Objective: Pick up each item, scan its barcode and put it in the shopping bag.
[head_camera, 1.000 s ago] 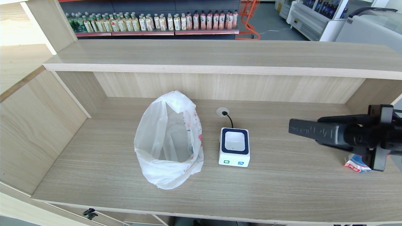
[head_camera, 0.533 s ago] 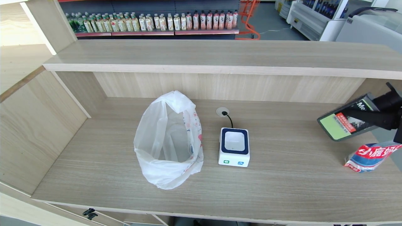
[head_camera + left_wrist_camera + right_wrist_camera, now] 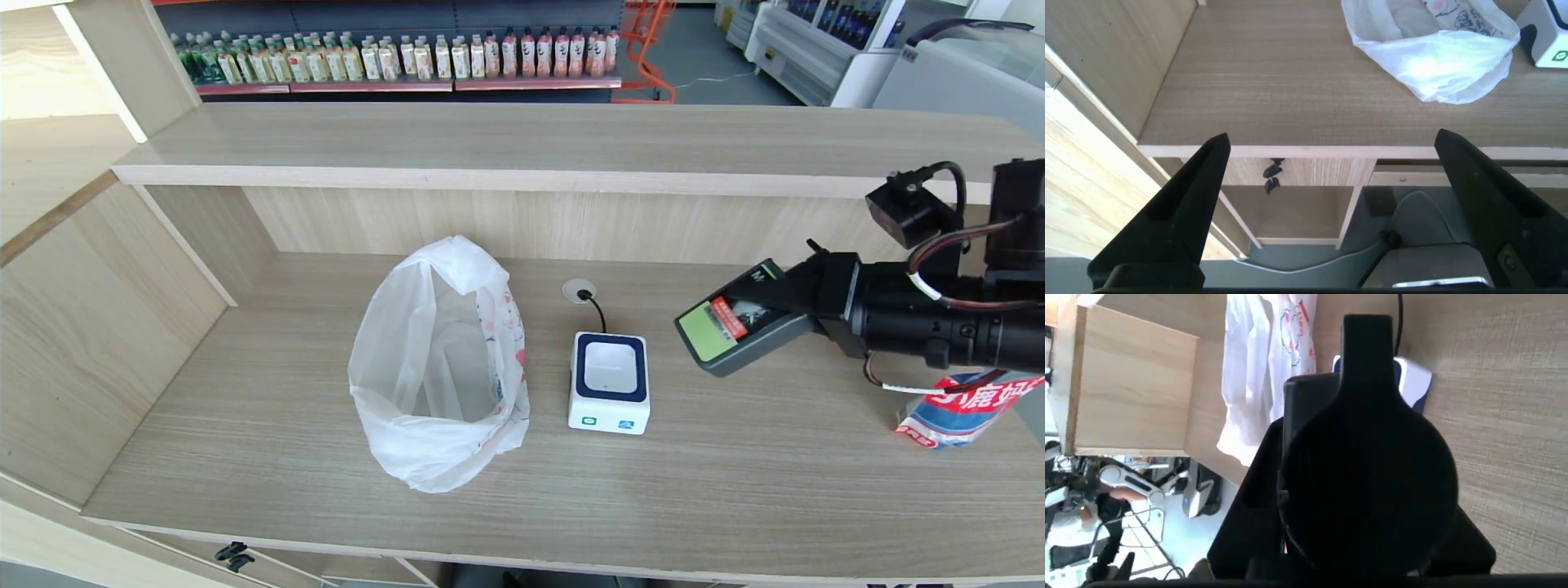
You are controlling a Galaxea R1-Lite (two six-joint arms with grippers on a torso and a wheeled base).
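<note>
The right gripper (image 3: 798, 296) is clamped on one end of a dark box (image 3: 739, 331), held in the air just to the right of the scanner (image 3: 609, 382). The box's long axis runs from the gripper toward the scanner, tilted, and its green-labelled end face points left and slightly down. The right forearm lies nearly level, coming in from the right of the scanner. Bare counter (image 3: 735, 482) stretches in front of the scanner and to its right, as far as a red and blue snack packet (image 3: 951, 412) lying well to the right. The shopping bag (image 3: 441, 367) stands open just left of the scanner. The left gripper (image 3: 1327, 204), fingers spread wide, hangs off the counter's front edge, well left of the scanner.
</note>
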